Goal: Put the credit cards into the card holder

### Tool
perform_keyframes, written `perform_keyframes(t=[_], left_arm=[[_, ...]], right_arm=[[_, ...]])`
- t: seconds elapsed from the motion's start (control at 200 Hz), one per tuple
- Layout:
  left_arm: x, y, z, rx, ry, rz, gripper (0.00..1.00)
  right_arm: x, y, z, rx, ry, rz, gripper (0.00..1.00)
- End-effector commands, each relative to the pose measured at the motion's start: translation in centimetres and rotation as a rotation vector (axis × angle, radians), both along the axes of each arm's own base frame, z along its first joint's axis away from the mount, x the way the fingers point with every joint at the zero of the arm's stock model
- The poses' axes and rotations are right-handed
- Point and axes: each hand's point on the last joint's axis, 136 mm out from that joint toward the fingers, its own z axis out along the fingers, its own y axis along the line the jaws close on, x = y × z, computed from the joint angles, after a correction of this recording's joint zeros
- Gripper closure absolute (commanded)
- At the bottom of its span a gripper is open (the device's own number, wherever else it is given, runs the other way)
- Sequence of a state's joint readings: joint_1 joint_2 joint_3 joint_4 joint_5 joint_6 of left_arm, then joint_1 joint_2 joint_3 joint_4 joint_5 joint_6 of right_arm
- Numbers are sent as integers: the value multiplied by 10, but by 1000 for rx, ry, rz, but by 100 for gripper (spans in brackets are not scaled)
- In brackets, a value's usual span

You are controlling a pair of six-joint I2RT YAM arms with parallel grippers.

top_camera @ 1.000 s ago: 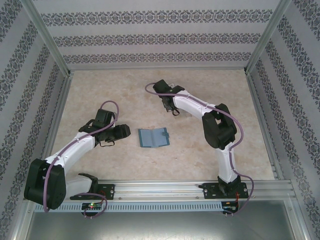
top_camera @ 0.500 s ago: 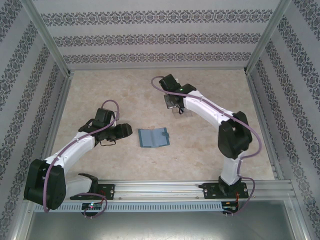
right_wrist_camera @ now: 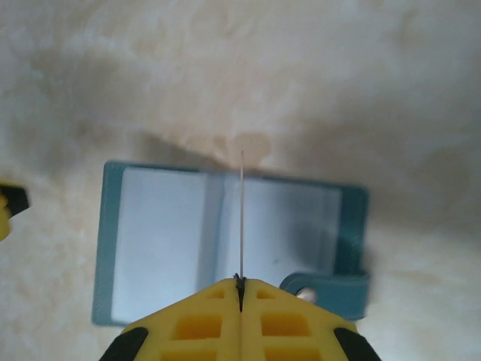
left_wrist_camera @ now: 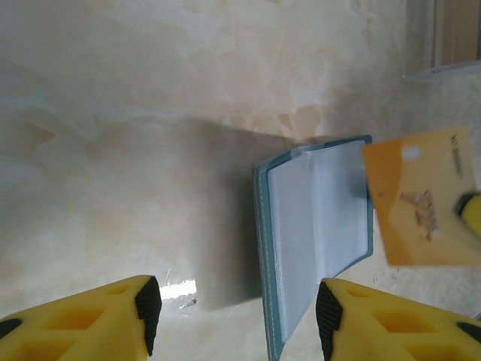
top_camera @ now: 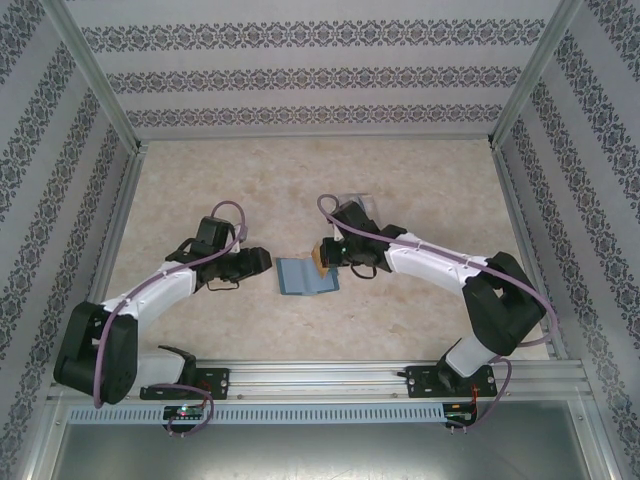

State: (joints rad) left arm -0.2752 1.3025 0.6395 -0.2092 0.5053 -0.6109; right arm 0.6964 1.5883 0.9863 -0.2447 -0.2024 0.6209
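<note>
Above open holder point(right_wrist_camera: 161, 233), right claw point(right_wrist_camera: 240, 284) grips card point(right_wrist_camera: 242, 218) edge-on; left claw point(left_wrist_camera: 237, 308) released nearby. Next: align, slide into pocket.

Open card holder point(top_camera: 303, 278) on beige table point(top_camera: 220, 180)

Card holder point(top_camera: 300, 278) hemmed: left hand point(left_wrist_camera: 233, 301) left, right hand point(right_wrist_camera: 240, 284) with card point(left_wrist_camera: 421, 203) above. Near table point(top_camera: 330, 325) free.

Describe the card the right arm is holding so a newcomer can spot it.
Start at the marbled beige table; near its middle lies the open teal card holder. Over it, the right end effector pinches an orange credit card, held on edge. Its orange stands out from the teal and beige around it.
</note>
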Motion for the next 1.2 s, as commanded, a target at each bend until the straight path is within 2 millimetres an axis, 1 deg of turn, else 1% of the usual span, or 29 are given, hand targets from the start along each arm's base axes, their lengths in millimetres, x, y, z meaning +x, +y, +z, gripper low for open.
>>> perform_keyframes(t=[0.0,0.075,0.125,0.205,0.295,0.35,0.4,0.505,0.565,0.679,0.789,0.934,1.039,1.199], left_arm=[[5,-13,0,-25,-28,-30,42],[6,-17,-1,-18,-21,-47,45],[6,-20,-3,-17,-20,-62,53],[6,-24,-8,-21,-17,-63,60],[5,-25,-16,-22,9,-62,64],[5,-25,-18,-18,18,-65,64],[4,-24,-22,-11,20,-62,65],[4,-25,-29,-3,37,-66,70],[4,-26,-31,2,45,-75,73],[5,-20,-46,49,64,-63,80],[5,-21,-54,55,94,-72,86],[6,-19,-65,75,113,-64,89],[7,-17,-66,89,120,-62,90],[6,-12,-71,126,131,-65,93]], right_arm=[[0,27,19,183,4,3,100],[-7,28,3,207,45,-5,100],[-10,26,-5,212,62,-11,100],[-11,22,-16,197,62,-20,100],[-12,18,-27,191,71,-40,100],[-15,20,-31,208,85,-38,100],[-17,23,-34,220,95,-33,100],[-20,23,-39,243,106,-43,100],[-20,25,-38,278,110,-52,100],[-22,28,-38,299,112,-32,100],[-23,28,-41,318,120,-38,100],[-25,29,-46,335,124,-31,100],[-25,29,-48,351,118,-34,100],[-26,29,-61,337,130,-24,100]])
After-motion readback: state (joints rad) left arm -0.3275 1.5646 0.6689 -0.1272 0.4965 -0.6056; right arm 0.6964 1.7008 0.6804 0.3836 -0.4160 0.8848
